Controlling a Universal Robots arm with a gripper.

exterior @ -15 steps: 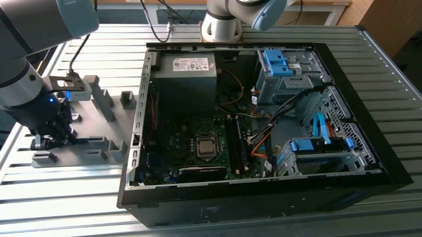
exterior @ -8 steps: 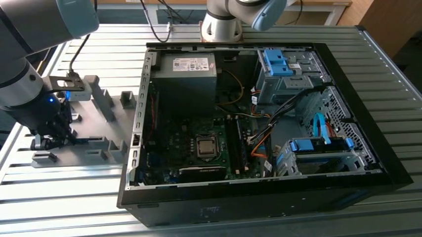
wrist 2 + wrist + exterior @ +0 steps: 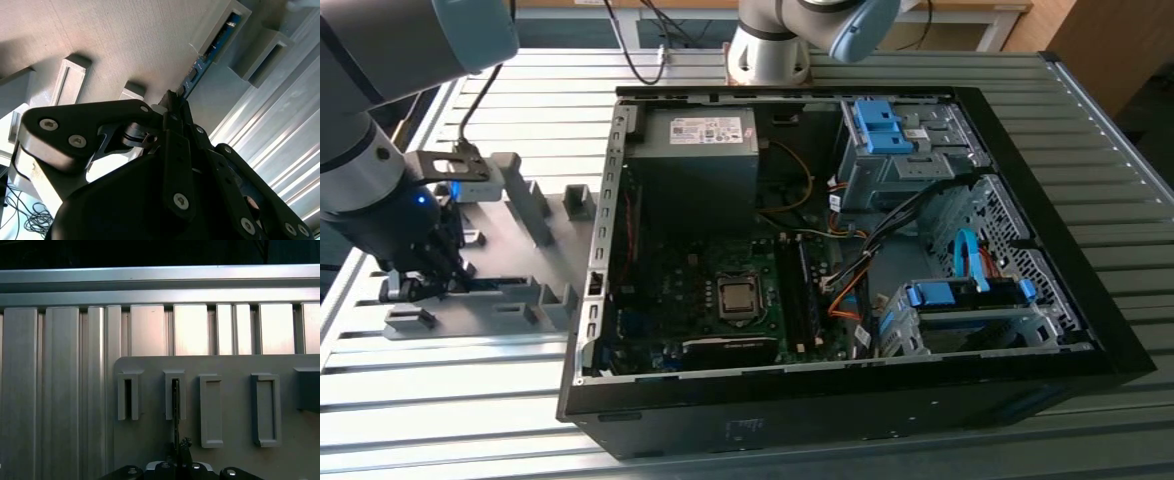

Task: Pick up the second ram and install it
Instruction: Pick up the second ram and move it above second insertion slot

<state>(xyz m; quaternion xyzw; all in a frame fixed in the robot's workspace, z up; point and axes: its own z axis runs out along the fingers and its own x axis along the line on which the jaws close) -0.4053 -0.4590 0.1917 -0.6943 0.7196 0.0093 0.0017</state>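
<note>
Gripper [image 3: 172,100] drawn nearly shut, pinching the near end of the second ram [image 3: 212,47]. Strip is thin, flat blue board with small chips. It runs out ahead of the gripper, far end seated in a rectangular slot of the matte grey holder plate [image 3: 150,445]. Ribbed aluminium tabletop [image 3: 60,390] lies beyond.

Computer case [image 3: 854,400] lies open on the slatted table [image 3: 440,400]. The holder tray [image 3: 500,262] is on the table just beside the case, on the exterior view's left. The gripper [image 3: 416,288] is down over the tray's near end. In the second wrist view the second ram [image 3: 216,45] stands on edge, far end in a tray slot block, near end clamped in the gripper. Inside the case the power supply [image 3: 700,135] is at the far end, the motherboard [image 3: 720,300] in front of it, and the drive cage [image 3: 967,315] at the near corner on the exterior view's right. The arm base [image 3: 767,55] is behind the case.
</note>
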